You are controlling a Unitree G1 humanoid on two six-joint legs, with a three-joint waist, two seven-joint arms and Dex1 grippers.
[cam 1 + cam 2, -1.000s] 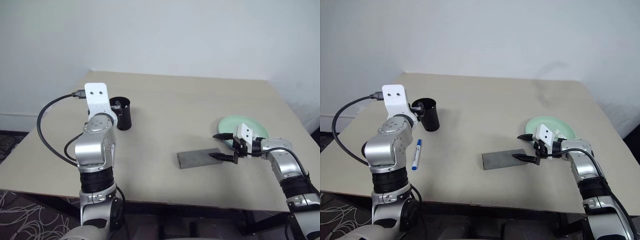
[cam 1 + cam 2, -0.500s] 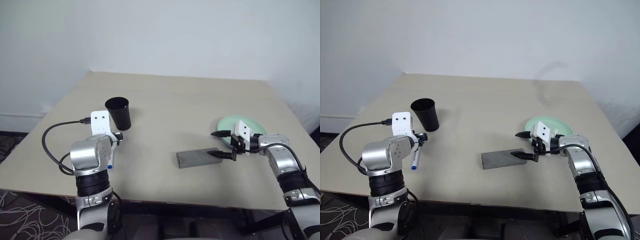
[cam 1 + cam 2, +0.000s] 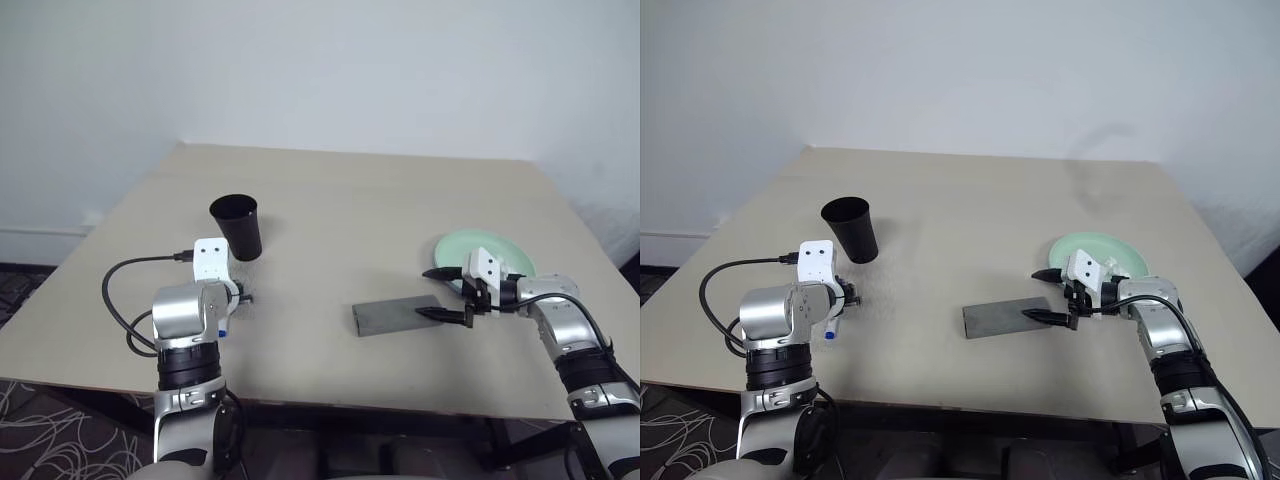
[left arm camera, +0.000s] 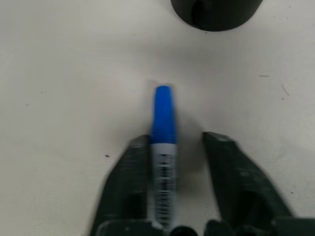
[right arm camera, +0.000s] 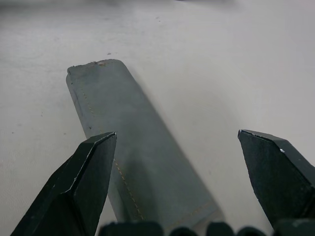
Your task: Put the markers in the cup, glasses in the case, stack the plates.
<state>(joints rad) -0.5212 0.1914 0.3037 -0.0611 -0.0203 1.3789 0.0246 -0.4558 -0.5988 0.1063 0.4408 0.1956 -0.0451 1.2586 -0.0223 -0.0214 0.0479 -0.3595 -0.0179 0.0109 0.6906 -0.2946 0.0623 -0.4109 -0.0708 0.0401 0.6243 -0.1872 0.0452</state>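
Since a second earlier the left arm had swung down from beside the cup to the bench, bringing its hand [image 4: 177,147] onto the marker; the right arm had not shifted.

The bench [image 3: 340,200] carried everything. The mint green plate [image 3: 505,250] lay near its right edge, with the right arm over its near rim. The grey case [image 3: 395,315] lay flat near the middle, closed as far as could be seen. The black cup [image 3: 237,226] stood upright on the left, just beyond the marker. The right hand [image 5: 182,167] hung spread wide over the near end of the case, holding nothing.

The marker [image 4: 162,147] lay on the bench between the left fingers, blue cap pointing toward the cup. It sat against one finger with a gap to the other, so the pinch was not yet complete.

The risk was an off-centre squeeze: the closing finger could roll or skid the round barrel sideways, or grip it skewed so it would swing when lifted. A skewed marker might then catch the cup's rim and tip the light cup over.
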